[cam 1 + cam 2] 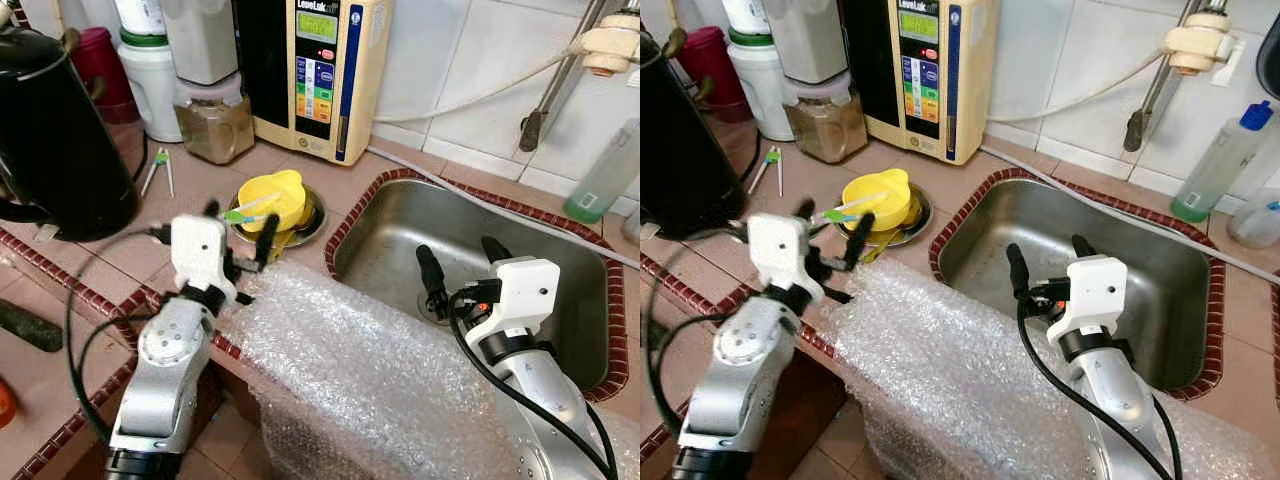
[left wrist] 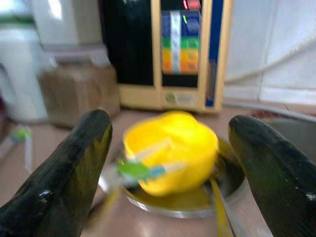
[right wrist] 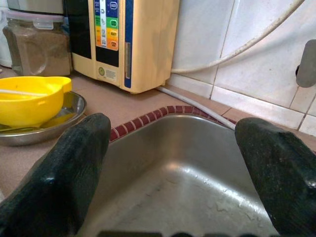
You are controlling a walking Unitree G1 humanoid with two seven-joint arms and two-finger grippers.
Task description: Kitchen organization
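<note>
Bubble wrap [image 1: 350,370]: draped over counter edge.
Left gripper [image 1: 240,232]: spread wide, empty, facing yellow bowl [image 1: 272,196] (on metal plate).
Right gripper [image 1: 462,266]: spread wide, empty, over sink [image 1: 400,205].

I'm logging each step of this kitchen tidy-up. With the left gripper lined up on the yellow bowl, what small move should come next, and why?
Probably ease the left gripper forward so its open fingers straddle the yellow bowl, then close. The bowl sits on a metal plate just ahead of the fingertips, centred between them in the left wrist view, not yet touched. The right gripper hovers open over the sink.
</note>
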